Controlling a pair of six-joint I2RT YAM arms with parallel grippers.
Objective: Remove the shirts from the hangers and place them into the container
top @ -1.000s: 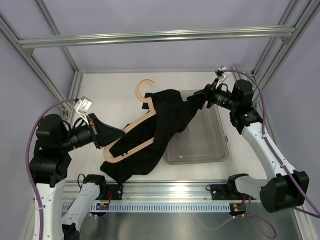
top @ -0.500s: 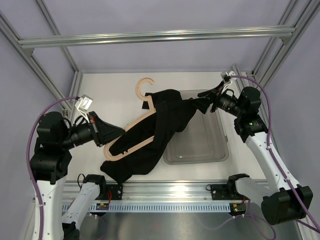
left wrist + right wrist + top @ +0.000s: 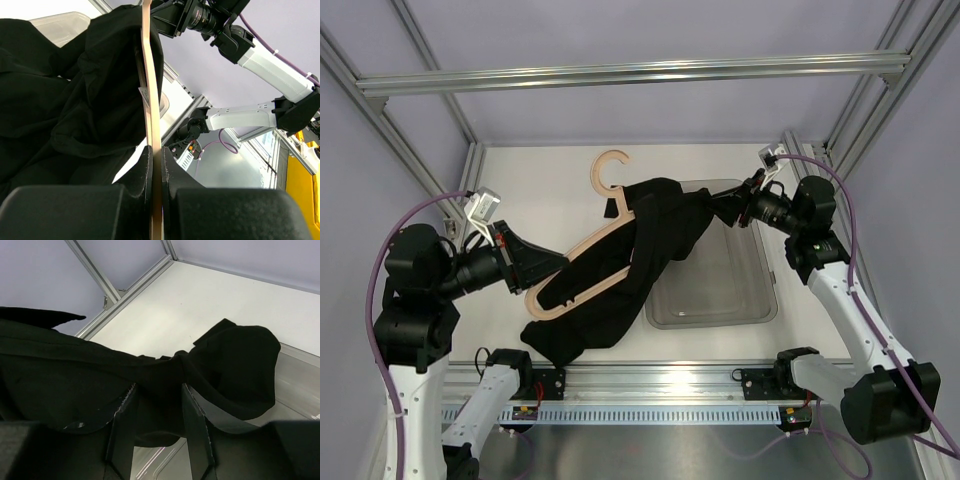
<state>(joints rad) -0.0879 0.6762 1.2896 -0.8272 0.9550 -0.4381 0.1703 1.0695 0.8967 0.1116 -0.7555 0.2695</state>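
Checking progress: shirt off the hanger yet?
Not yet: the shirt still drapes over the hanger, its far end stretched over the container.

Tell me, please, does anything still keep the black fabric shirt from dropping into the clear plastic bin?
Yes: the black fabric shirt is still draped over the tan wooden hanger, held left of the clear plastic bin.

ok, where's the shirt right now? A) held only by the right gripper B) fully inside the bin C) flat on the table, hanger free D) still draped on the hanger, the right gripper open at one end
D: the shirt hangs over the hanger, which the left gripper clamps, while the right gripper is open at its end over the bin.
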